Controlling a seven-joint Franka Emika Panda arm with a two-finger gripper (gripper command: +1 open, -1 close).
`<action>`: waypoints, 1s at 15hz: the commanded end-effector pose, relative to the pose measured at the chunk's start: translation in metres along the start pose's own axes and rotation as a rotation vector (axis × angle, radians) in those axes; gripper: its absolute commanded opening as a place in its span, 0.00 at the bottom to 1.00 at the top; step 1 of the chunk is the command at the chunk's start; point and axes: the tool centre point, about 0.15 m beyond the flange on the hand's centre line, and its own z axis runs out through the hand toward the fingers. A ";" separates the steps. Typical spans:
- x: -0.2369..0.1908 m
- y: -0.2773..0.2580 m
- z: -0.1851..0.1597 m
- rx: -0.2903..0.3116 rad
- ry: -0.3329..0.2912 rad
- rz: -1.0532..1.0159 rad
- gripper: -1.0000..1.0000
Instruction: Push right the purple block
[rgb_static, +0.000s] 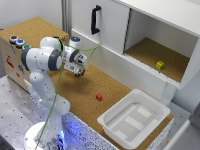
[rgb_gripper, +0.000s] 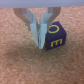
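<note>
Purple and very dark, the block was a small cube with yellow letters on its faces, an "E" on one and an "O" on another. It sat on the cork tabletop just beside the end effector, whose fingers were pressed together and gripped nothing. In the exterior view the end effector hid the block.

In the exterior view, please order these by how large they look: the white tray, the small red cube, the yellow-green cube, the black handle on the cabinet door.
Largest to smallest:
1. white tray
2. black handle
3. yellow-green cube and small red cube: they look nearly alike, and they sit at different distances from the camera, so I would not rank them.
</note>
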 end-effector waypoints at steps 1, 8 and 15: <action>0.026 0.029 0.002 -0.008 -0.026 -0.001 0.00; 0.056 0.029 0.003 -0.006 -0.035 -0.041 0.00; 0.051 0.013 -0.027 -0.073 -0.092 0.005 1.00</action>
